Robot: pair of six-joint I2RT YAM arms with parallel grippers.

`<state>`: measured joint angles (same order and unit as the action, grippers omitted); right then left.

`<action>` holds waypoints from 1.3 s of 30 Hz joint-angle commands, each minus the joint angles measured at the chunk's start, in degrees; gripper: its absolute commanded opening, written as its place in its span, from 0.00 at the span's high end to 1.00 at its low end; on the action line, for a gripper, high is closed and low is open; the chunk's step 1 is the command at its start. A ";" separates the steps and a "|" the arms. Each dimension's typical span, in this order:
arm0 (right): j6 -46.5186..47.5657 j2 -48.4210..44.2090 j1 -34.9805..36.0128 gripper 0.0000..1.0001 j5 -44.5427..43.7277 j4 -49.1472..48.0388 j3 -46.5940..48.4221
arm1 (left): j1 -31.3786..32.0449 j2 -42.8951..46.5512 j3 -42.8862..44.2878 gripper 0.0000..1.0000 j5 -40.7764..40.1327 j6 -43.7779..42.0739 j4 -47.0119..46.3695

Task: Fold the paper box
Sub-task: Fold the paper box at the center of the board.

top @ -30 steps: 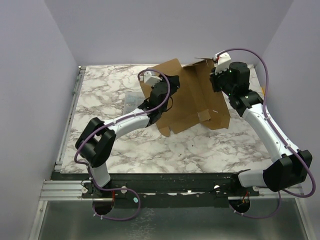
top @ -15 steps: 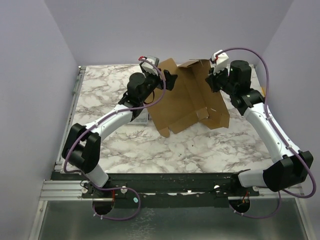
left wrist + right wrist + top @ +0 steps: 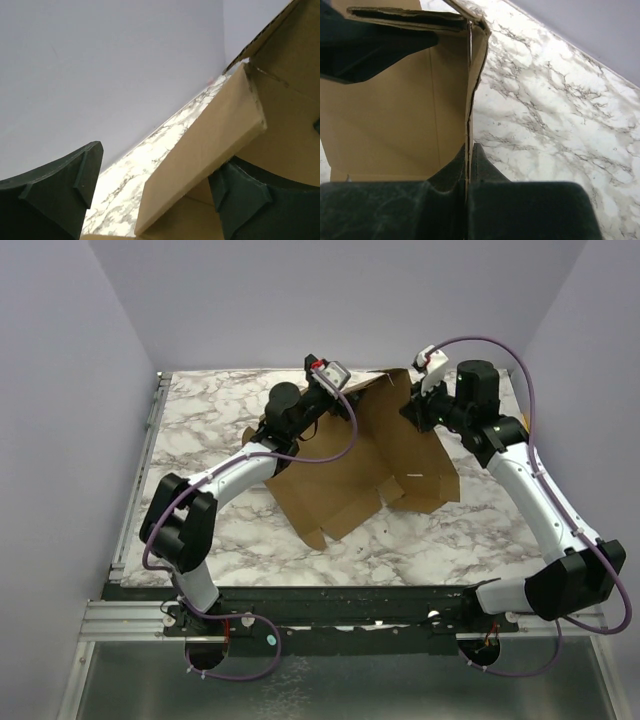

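The paper box [image 3: 350, 475] sits on the far middle of the table [image 3: 200, 440] as a die-cut cardboard sheet, only partly formed. Its broad panel slopes down toward the near left, while its far and right parts stand up off the marble.

The right tool [image 3: 469, 152] is clenched on the box. In the right wrist view a thin upright cardboard wall comes straight out from between the two pressed-together halves, with no gap showing, and a second panel meets that wall at a corner above.

The left tool [image 3: 160, 160] is released, its fingers [image 3: 55, 195] spread wide. The far flap [image 3: 210, 135], a folded strip, passes between them. It lies against or just beside the one on the right of that view, well apart from the other.

From above, both tools are at the far edge of the sheet, the left one near the middle of that edge and the right one at the far right corner. The raised section spans between them. The flap's long axis runs along the gap of the left tool rather than across it, and sits off-centre in the opening.

The step in hand looks like raising and turning in the far wall while the right side is held. The left arm is the nearer one to that flap. To grip or press it squarely, it would likely have to shift toward the strip before closing, or the strip may slide off one finger
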<state>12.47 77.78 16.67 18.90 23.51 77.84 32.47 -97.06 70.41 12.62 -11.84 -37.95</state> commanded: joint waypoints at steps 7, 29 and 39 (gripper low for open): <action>-0.97 1.59 -1.47 1.00 0.93 1.94 2.65 | 1.46 -2.96 3.39 0.48 4.91 -2.61 -3.58; 5.08 7.58 -5.24 1.00 2.35 4.85 2.80 | -4.43 -4.66 8.51 0.84 36.24 25.54 1.61; 5.16 8.17 -5.31 1.00 5.40 6.15 3.20 | -4.87 -4.04 6.64 0.45 32.21 24.86 2.10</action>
<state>18.20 84.29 11.86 23.88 27.62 80.66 27.24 -103.15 77.21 43.42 11.38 -33.89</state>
